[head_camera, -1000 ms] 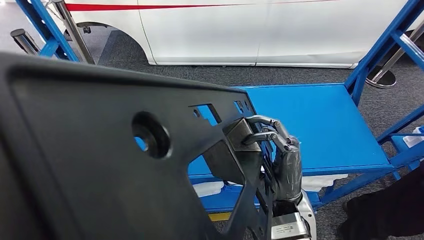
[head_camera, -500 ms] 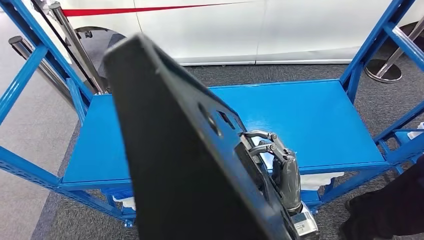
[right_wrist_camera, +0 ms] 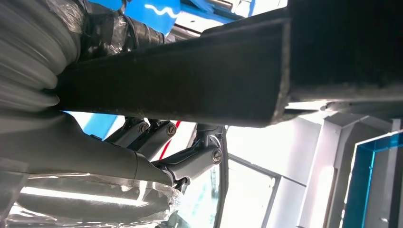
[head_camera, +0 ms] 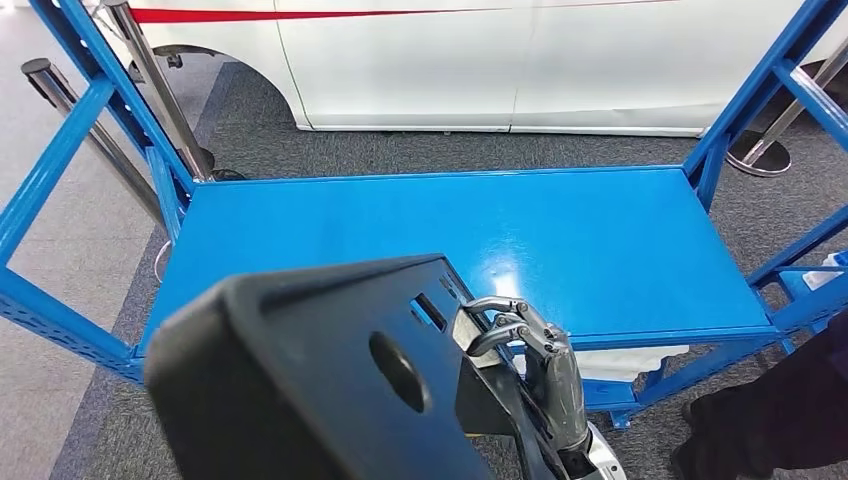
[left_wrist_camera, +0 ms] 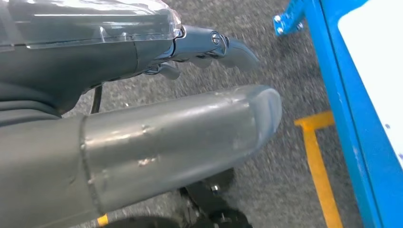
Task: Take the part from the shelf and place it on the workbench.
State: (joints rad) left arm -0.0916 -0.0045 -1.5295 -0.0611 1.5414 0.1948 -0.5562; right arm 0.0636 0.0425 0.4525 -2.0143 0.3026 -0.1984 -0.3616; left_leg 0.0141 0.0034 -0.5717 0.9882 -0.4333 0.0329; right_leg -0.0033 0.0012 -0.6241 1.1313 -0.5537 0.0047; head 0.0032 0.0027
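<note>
**Part held over the blue workbench, not yet set down**

The right hand (head_camera: 545,375) grips the black part (head_camera: 320,385) by its edge, fingers bent over onto its solid face, so the big panel cannot slip. It hangs above the near edge of the workbench (head_camera: 620,240). The left hand (left_wrist_camera: 142,137) holds nothing, fingers apart.

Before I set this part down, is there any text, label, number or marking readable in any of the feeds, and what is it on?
No readable text in any view.
Large black plastic panel, held by the right hand: holes and slots, no label.
Blue metal workbench: plain top.
White car body: a red stripe, no lettering.
Yellow floor line: a marking, no characters.
</note>
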